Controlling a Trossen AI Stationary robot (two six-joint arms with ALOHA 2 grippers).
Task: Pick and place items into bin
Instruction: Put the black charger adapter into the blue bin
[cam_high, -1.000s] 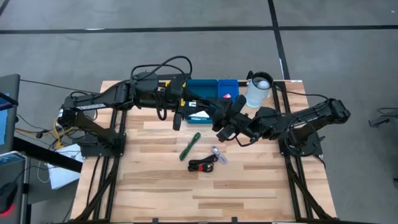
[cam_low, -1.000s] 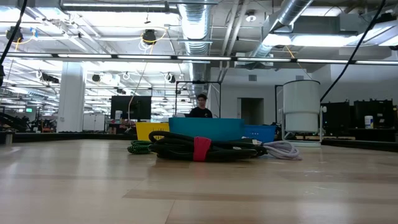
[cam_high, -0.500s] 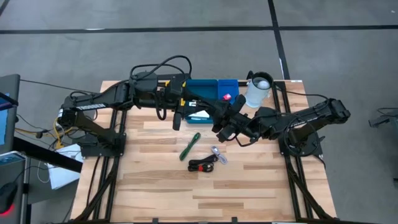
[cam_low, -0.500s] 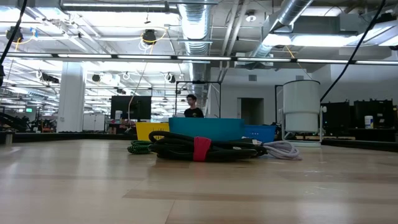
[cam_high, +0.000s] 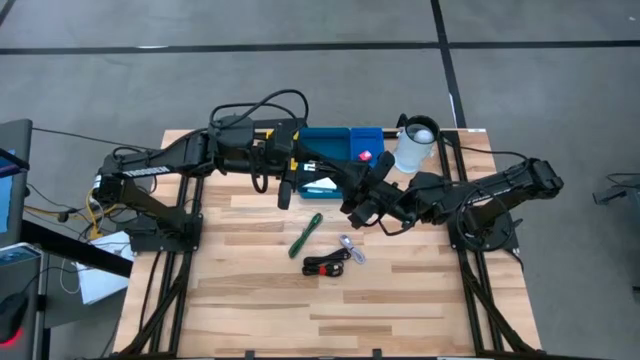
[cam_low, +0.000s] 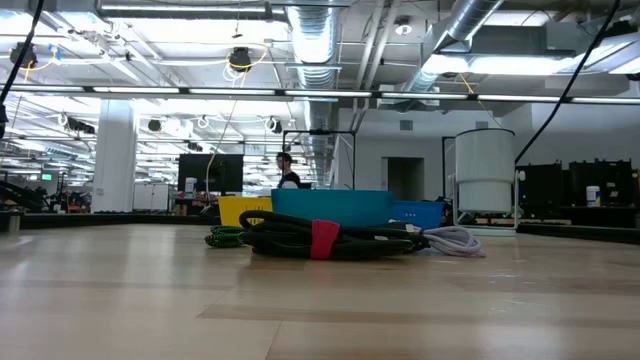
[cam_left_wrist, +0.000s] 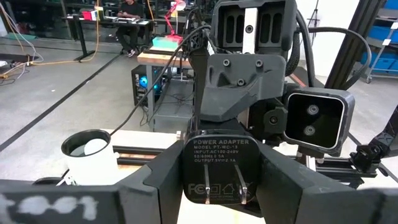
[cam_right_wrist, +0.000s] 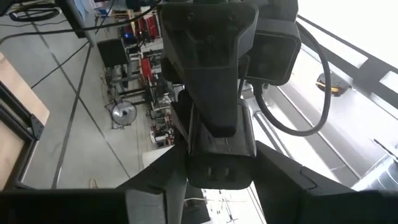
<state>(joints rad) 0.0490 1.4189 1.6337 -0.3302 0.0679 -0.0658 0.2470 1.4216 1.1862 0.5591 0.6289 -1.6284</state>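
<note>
We hold a black power adapter (cam_left_wrist: 216, 168) between both grippers near the frame's centre, left gripper (cam_left_wrist: 214, 186) and right gripper (cam_right_wrist: 214, 168) each clamped on it, so one should release before the other carries it to the blue bin (cam_high: 325, 145).

bin (cam_high: 325, 140) partly hidden by arms, contents unclear

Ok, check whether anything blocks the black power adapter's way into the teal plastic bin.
Nothing visible does. The left gripper holds the black power adapter just beside the teal plastic bin; the right gripper grips it too.
</note>
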